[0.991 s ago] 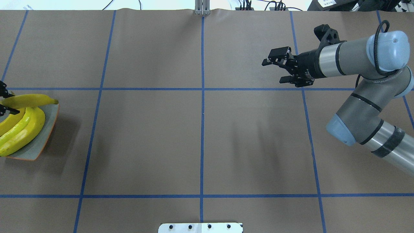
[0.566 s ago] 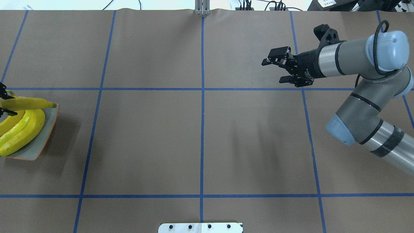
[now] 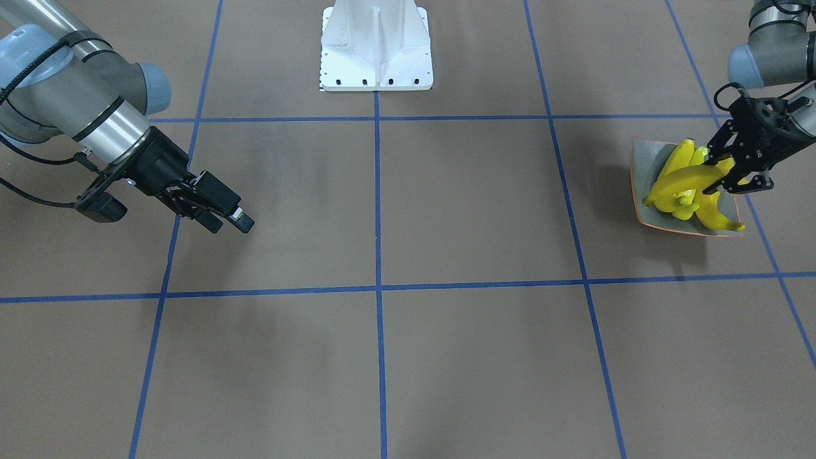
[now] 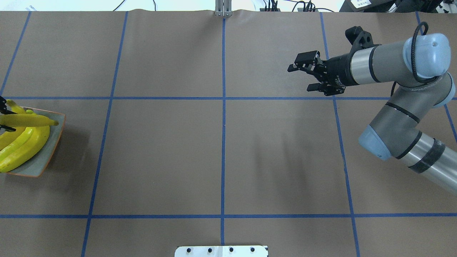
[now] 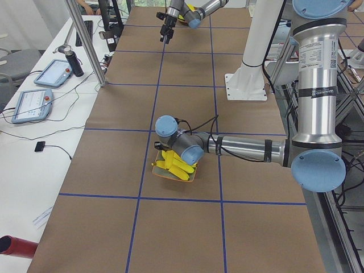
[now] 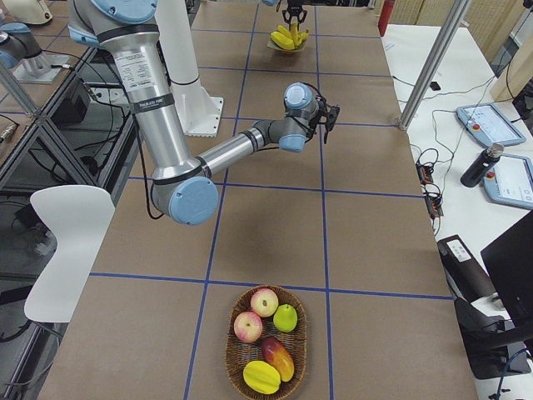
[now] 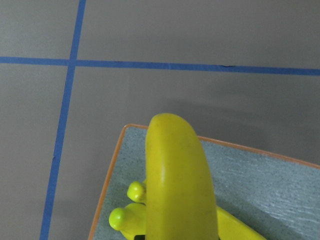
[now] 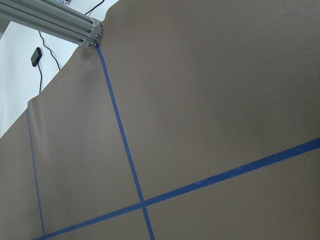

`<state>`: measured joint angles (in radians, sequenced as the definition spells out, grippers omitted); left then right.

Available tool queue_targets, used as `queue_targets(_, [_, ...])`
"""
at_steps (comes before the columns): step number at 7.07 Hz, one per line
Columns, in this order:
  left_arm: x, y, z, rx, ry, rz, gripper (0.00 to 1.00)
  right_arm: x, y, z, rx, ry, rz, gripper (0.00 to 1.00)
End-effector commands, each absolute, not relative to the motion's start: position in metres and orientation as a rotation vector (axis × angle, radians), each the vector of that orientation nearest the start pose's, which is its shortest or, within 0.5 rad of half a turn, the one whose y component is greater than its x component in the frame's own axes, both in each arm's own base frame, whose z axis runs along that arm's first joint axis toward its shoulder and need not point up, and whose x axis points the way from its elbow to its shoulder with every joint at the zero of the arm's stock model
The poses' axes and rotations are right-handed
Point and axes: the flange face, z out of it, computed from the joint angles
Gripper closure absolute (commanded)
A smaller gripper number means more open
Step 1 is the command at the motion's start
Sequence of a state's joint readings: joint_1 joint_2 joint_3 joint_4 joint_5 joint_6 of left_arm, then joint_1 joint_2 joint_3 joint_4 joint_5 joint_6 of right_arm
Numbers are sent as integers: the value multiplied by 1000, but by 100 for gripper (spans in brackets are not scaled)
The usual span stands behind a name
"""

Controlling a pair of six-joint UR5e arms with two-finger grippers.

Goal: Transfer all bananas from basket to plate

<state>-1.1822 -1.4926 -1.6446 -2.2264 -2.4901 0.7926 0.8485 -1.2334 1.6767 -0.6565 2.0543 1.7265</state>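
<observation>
**Exterior front-facing: we are holding one banana over the plate**

Our left gripper (image 3: 733,180) is clamping a banana (image 3: 685,178) near one end, its jaws pressing on either side of it. We are holding it crosswise over the plate (image 3: 642,162), which is sitting at the left end of the table (image 4: 164,153). Beneath it, the other bananas (image 4: 21,146) are lying side by side in the dish. Whether the held one is touching them, we cannot tell. All are showing bright yellow, curved and glossy, with small rounded tips. In the left wrist view the held one is filling the middle of the frame, smooth and unmarked, above the plate's speckled grey-green surface and thin orange rim. Our right gripper (image 4: 300,77) is hovering well apart from the plate, its jaws standing wide. In the exterior right view the basket (image 6: 233,350) is sitting at the table's opposite end, carrying apples (image 6: 265,302).
</observation>
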Motion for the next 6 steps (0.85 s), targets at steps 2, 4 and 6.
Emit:
queue_targets(2, [131, -459, 598, 853, 820, 1356, 66, -330, -508, 312, 76, -1408, 503, 0])
queue_targets(4, [130, -459, 598, 852, 825, 1353, 1, -330, -508, 312, 73, -1409, 507, 0])
queue_targets(6, [130, -458, 589, 838, 845, 1302, 1, -330, -508, 310, 73, -1412, 507, 0])
